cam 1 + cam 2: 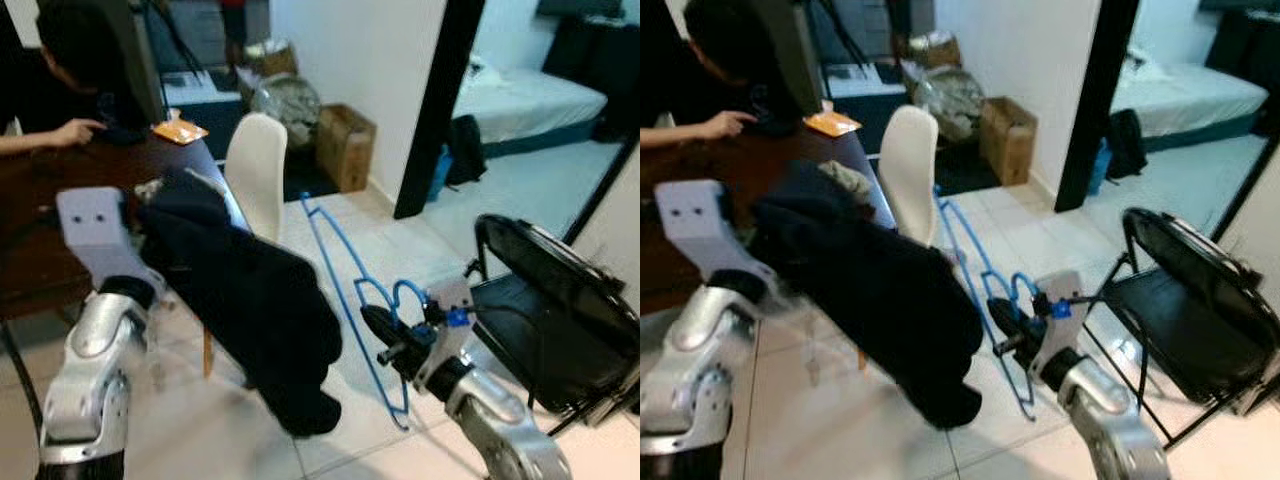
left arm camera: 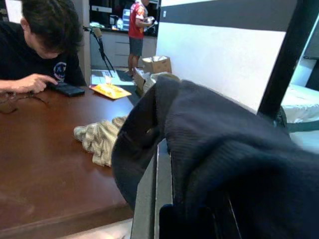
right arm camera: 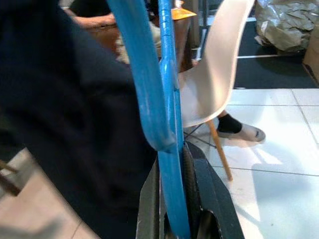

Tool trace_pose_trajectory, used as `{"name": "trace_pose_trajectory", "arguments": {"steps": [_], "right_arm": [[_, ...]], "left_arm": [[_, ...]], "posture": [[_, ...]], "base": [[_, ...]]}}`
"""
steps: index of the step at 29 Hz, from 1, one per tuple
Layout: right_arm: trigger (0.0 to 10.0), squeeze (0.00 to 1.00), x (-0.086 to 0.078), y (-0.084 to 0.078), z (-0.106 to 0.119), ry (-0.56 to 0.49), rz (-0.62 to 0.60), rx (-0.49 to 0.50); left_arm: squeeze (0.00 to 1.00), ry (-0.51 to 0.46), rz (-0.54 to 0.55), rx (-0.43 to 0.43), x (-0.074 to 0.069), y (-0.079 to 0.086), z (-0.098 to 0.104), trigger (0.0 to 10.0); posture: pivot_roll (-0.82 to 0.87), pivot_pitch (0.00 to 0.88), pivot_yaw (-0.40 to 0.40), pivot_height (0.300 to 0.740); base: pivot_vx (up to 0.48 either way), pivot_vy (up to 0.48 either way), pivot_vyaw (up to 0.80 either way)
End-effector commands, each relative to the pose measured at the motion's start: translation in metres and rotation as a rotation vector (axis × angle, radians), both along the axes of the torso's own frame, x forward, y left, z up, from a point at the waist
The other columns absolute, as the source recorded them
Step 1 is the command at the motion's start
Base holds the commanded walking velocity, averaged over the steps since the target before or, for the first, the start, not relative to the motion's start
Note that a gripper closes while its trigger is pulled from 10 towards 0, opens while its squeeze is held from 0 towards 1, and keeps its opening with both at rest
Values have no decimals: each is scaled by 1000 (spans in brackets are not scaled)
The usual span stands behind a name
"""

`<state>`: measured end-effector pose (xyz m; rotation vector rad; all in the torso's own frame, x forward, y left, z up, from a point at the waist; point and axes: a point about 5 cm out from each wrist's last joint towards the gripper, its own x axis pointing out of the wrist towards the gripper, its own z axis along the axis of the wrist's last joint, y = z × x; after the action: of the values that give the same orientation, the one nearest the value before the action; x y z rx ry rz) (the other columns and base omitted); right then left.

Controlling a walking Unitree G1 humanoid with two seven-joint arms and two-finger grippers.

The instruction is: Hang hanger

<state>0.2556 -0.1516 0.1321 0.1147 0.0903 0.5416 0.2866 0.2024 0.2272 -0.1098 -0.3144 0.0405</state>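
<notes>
Left gripper [image 1: 165, 225] up at left, jaws clenched on the dark garment [image 1: 255, 300] draped over it; cloth hangs down toward the floor [image 1: 200, 430]. Far left behind it: brown worktop [image 2: 45, 164] with a crumpled beige cloth [image 2: 99, 139], person's hand [image 1: 75, 131] on a phone, white chair [image 1: 258, 170] just past the worktop's corner. Centre-right: right gripper [image 1: 385, 335] jaws clenched on the blue hanger [image 1: 335, 270] low on the frame, near the hook; frame runs up and away, just beside the garment, apart from it. Black folding chair [image 1: 555, 300] far right. Judgement: step in hand is getting garment onto hanger. Next: bring a hanger shoulder into the neck opening, left arm feeding cloth over it
</notes>
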Motion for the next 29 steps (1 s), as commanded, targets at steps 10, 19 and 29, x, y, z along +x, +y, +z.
{"name": "trace_pose_trajectory", "arguments": {"steps": [10,19,29], "right_arm": [[10000,0,-3,-4,1,-1,-20,9],[10000,0,-4,-5,1,-2,-25,19],[10000,0,-5,-5,-1,4,-27,23]], "left_arm": [[0,-93,-16,16,3,0,30,10000],[0,-198,-1,40,0,2,63,10000],[0,-268,96,83,-3,25,90,10000]], "posture": [[3,0,-8,740],[2,0,-7,740],[3,0,-5,740]], "base": [[480,0,0],[480,0,0],[480,0,0]]}}
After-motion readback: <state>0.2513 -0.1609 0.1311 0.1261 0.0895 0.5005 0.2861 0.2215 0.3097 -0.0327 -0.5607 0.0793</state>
